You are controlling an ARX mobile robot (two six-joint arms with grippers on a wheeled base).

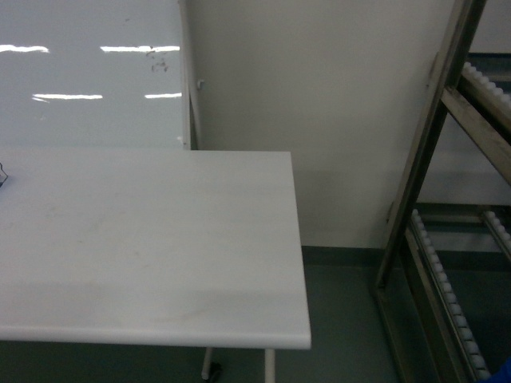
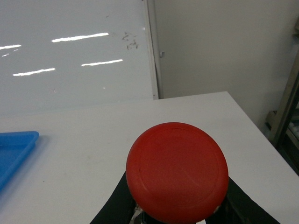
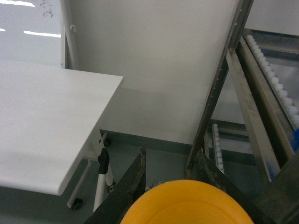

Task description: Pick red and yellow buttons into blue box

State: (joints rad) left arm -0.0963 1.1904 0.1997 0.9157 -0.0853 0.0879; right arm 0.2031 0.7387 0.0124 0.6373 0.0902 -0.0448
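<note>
In the left wrist view, the left claw pinches the red button between its dark fingers, the round cap filling the frame at 6 o'clock above the white table, with the corner of a shallow blue tray at 9 o'clock and a whiteboard beyond at 11 o'clock. In the right wrist view, the right claw pinches the yellow button at 6 o'clock, held over the grey floor past the table's edge, with a metal roller rack at 3 o'clock. The head view shows only the table top, the wall and the rack, with a sliver of blue at 5 o'clock that is too small to identify.
</note>
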